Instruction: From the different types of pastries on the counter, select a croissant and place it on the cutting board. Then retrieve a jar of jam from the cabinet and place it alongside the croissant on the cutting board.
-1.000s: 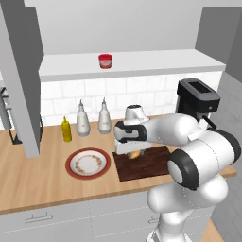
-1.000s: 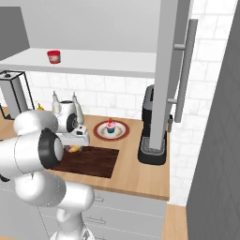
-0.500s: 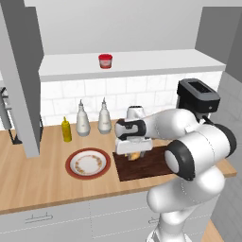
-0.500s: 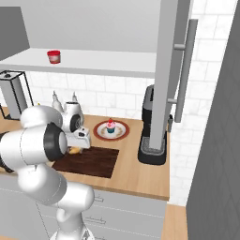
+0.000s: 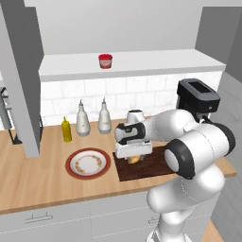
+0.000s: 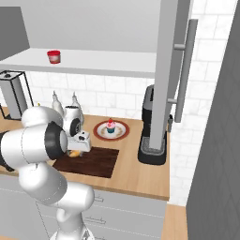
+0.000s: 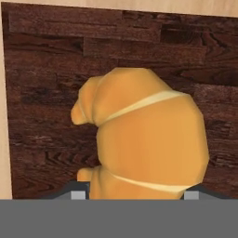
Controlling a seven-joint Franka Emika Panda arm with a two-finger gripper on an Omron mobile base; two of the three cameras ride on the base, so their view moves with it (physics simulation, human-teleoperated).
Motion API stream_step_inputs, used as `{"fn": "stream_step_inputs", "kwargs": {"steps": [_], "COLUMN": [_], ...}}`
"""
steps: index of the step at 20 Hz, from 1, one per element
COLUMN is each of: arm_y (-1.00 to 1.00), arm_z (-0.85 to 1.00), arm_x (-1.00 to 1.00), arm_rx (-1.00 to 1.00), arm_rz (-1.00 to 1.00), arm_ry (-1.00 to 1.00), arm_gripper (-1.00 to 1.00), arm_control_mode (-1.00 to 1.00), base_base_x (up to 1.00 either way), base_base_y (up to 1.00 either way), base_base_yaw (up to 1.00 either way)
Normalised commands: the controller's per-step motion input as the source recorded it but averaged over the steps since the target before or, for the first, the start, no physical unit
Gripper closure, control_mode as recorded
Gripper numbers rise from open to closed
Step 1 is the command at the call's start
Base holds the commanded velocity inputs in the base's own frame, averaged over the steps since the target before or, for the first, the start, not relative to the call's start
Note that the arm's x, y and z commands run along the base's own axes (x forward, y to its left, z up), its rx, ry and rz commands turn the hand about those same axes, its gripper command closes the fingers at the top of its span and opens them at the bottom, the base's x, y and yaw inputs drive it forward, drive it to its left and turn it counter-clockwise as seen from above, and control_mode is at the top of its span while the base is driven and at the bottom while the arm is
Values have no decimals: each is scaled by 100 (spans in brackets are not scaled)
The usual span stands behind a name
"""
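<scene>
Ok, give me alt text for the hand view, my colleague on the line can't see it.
A golden-brown croissant sits close up between the claw tips at the bottom, over the dark brown cutting board. A strip of light wood counter runs along the left edge and the top.

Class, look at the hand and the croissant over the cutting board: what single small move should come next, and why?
Probably open the hand and let go. The croissant sits between the fingertips directly over the dark cutting board, apparently low on it, so the first placement looks nearly done. The jar of jam waits on the cabinet shelf.
</scene>
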Motion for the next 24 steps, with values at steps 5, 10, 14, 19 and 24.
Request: {"fn": "stream_step_inputs", "kwargs": {"steps": [5,10,14,19,24], "arm_y": [0,0,2,7,2], "arm_z": [-25,-30,-22,0,9], "arm_x": [-2,-1,0,0,0], "arm_rx": [0,0,0,0,0], "arm_rz": [0,0,-1,0,0], "arm_ry": [0,0,0,-4,0], "arm_gripper": [100,-100,-100,-100,-100], "arm_control_mode": [-100,-100,-100,-100,-100], "base_base_x": [0,0,0,0,0], "base_base_y": [0,0,0,0,0], "base_base_yaw": [0,0,0,0,0]}}
